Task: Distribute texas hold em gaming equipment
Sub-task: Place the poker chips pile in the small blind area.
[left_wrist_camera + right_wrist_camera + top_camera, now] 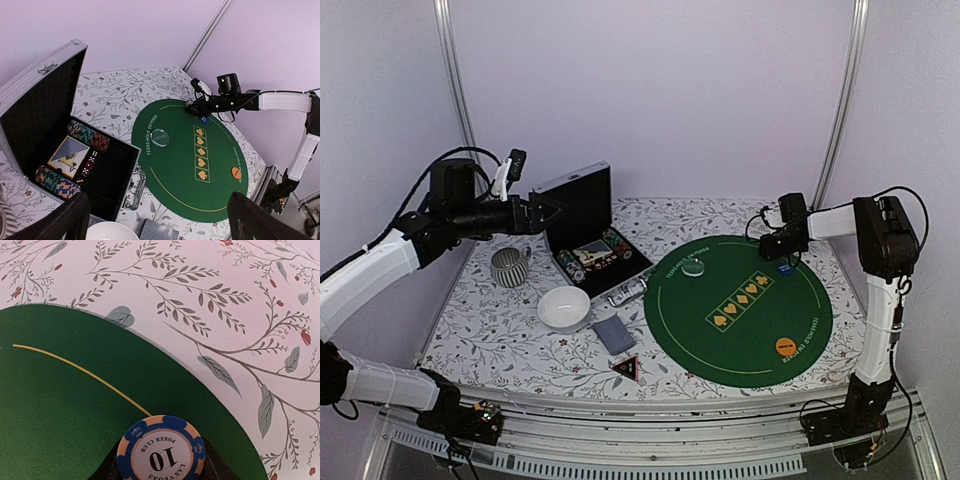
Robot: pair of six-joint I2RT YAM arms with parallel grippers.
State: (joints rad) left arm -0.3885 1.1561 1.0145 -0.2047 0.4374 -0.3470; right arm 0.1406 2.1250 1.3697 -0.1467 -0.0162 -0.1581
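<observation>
My right gripper [785, 258]: clenched on a blue poker chip [161, 450], pinched by its rim between my dark fingers [212, 471], its "10" face turned to my wrist camera.
Where that chip is: low over the far right part of the green mat [740, 330], close to the mat's rim, where the yellow line runs (whether it touches the felt I cannot tell).
My left gripper [157, 210]: released, jaws spread wide with nothing between them, raised above the open case [30, 100] at the far left of the table [470, 340].
In the case: two rows of striped chips [82, 132] lying on edge, one card pack [69, 154] between them, red dice [89, 167] beside it; all well apart from both my grippers.
Loose deck [614, 334]: face down on the cloth, just left of the mat, next to the white bowl [564, 308].
Triangle [626, 368]: near the front edge, just in front of the deck.
Orange disc [786, 346]: on the mat's near right side.
White disc [695, 267]: on the mat's far left side.
Mug [508, 266]: left of the case.
</observation>
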